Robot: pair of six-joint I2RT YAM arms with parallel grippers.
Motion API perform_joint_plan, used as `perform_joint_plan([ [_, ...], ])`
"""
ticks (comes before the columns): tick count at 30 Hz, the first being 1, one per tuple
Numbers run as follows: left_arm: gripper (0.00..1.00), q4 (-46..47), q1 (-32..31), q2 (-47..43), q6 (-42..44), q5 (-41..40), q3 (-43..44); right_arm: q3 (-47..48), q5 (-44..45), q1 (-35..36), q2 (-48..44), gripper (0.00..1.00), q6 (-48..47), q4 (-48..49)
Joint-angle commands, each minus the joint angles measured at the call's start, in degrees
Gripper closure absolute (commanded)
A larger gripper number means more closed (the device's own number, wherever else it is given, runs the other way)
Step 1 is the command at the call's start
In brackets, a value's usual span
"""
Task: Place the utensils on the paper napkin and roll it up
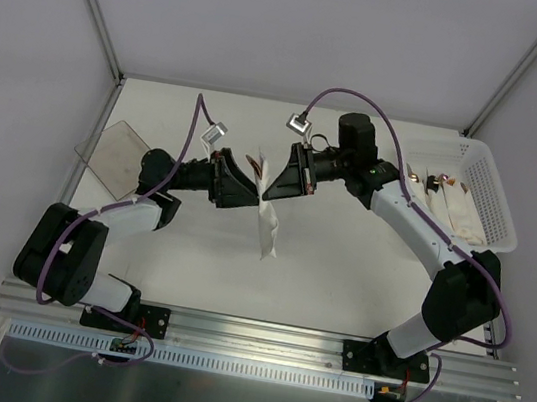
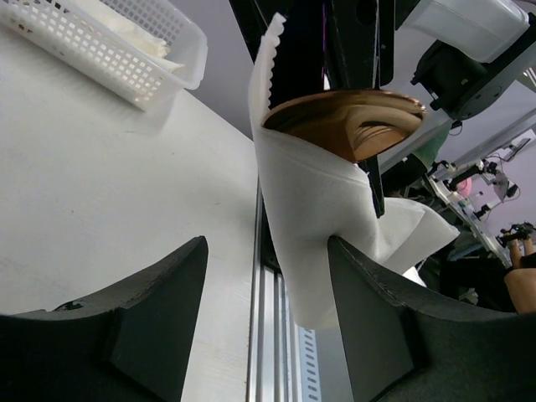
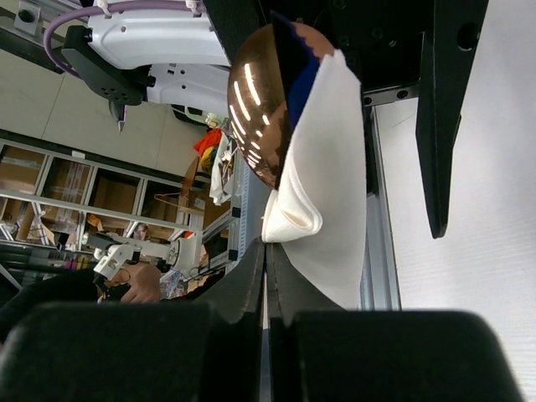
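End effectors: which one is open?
The left end effector: its fingers stand wide apart by the rolled paper napkin. The right end effector is pinched shut on it.

Two arms meeting above a pale table (image 1: 339,272), left gripper (image 1: 251,180) and right gripper (image 1: 275,190) nearly touching, white napkin (image 1: 267,229) drooping between them, seemingly pinched by the right one, white basket (image 1: 500,195) at right edge, clear tray (image 1: 114,151) at left.

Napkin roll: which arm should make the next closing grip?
Left, probably. The left gripper is open, straddling the napkin wrapped round the utensils; the right gripper is shut, seemingly holding it.
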Motion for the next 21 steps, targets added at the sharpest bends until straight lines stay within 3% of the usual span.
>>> perform_joint_plan([
  [1, 0.40, 23.42, -1.25, -2.09, -0.98, 1.32, 2.19, 2.59, -1.47, 0.62, -2.08, 1.00, 0.82, 2.74],
  [14, 0.39, 23.42, -1.43, -8.16, -0.10, 0.62, -0.80, 2.76, -2.00, 0.45, -1.99, 1.00, 1.26, 2.74],
  [21, 0.44, 23.42, -2.92, -8.78, -0.10, 0.70, 0.34, 2.85, -2.17, 0.45, -1.64, 1.00, 2.40, 5.02],
])
